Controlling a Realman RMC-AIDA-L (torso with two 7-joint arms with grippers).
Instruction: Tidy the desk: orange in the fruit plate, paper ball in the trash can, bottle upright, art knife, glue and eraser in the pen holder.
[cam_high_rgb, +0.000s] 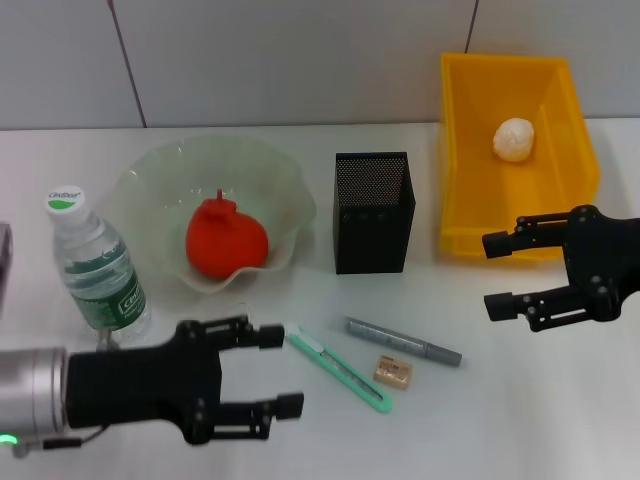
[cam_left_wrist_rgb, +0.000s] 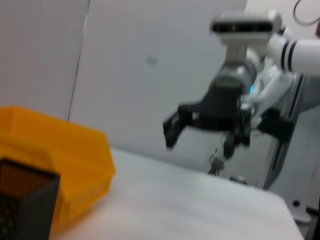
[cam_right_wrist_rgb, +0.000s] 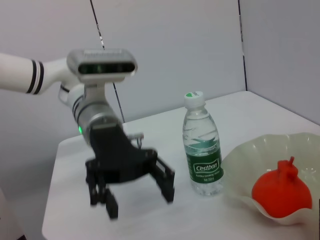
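Note:
The orange (cam_high_rgb: 228, 238) lies in the pale green fruit plate (cam_high_rgb: 150, 170). The bottle (cam_high_rgb: 98, 265) stands upright to the plate's left. The paper ball (cam_high_rgb: 514, 138) rests inside the yellow trash can (cam_high_rgb: 470, 200). On the table in front of the black mesh pen holder (cam_high_rgb: 373, 212) lie the mint-green art knife (cam_high_rgb: 338, 367), the grey glue (cam_high_rgb: 402, 341) and the beige eraser (cam_high_rgb: 392, 372). My left gripper (cam_high_rgb: 282, 370) is open and empty just left of the knife. My right gripper (cam_high_rgb: 496, 274) hangs open and empty in front of the trash can.
The right wrist view shows the left gripper (cam_right_wrist_rgb: 140, 200), the bottle (cam_right_wrist_rgb: 202, 150), the orange (cam_right_wrist_rgb: 280, 187) and the plate (cam_right_wrist_rgb: 240, 160). The left wrist view shows the right gripper (cam_left_wrist_rgb: 200, 142), the trash can (cam_left_wrist_rgb: 60, 150) and the pen holder (cam_left_wrist_rgb: 25, 200).

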